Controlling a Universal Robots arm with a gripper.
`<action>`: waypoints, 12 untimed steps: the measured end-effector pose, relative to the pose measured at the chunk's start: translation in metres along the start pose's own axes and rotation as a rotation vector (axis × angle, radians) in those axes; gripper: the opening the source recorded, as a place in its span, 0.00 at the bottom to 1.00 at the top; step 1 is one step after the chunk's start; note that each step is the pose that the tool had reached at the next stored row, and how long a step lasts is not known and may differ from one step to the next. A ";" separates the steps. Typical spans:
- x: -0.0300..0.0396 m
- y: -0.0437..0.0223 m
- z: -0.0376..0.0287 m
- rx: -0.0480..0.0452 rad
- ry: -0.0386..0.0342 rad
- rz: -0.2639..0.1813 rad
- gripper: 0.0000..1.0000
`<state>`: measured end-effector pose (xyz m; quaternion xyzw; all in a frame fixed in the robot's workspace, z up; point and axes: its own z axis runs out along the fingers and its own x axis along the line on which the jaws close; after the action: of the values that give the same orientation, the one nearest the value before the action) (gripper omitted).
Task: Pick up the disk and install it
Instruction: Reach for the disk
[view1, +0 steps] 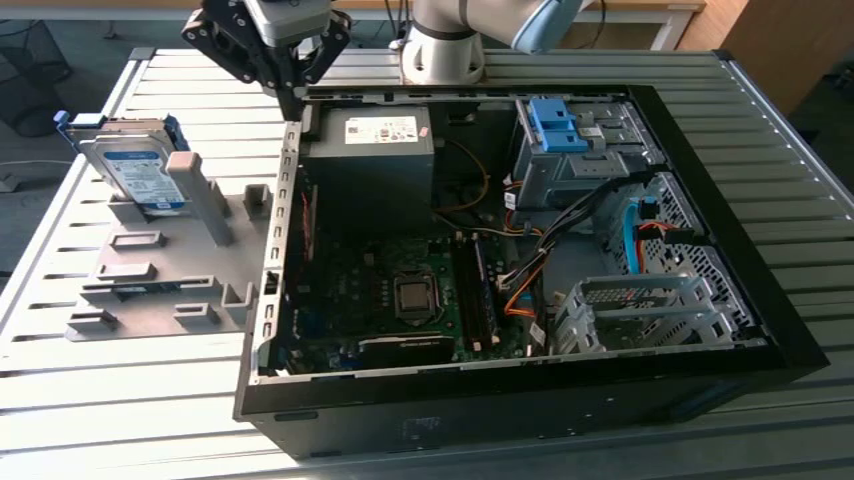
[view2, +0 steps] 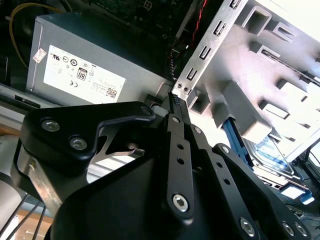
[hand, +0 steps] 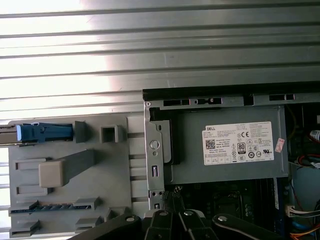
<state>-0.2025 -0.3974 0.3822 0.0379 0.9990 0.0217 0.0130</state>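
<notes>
Zero grasp yet: gripper (view1: 287, 92), fingers (view2: 177, 140) pressed together and empty, is hovering over black computer case (view1: 534, 425) rim; blue-framed silver disk (view1: 140, 170) is leaning in grey rack (view1: 147, 300). Needs a wide-spread, square approach.

This looks like a robotics lab or workshop. Under the robot arm's claw (view1: 286, 100), a ribbed metal bench (view1: 120, 410) carries an opened desktop computer case (view1: 534, 425) and, beside it, a grey fixture plate (view1: 160, 300). Behind the claw stands a wooden desk (view1: 627, 8).
</notes>
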 end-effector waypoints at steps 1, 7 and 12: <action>0.0013 -0.0001 0.0000 0.0000 0.0000 0.000 0.11; 0.0048 -0.0004 -0.0001 0.0000 0.0000 0.000 0.11; 0.0079 -0.0006 -0.0002 0.0000 0.0000 0.000 0.11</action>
<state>-0.2104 -0.3974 0.3822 0.0379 0.9990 0.0217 0.0130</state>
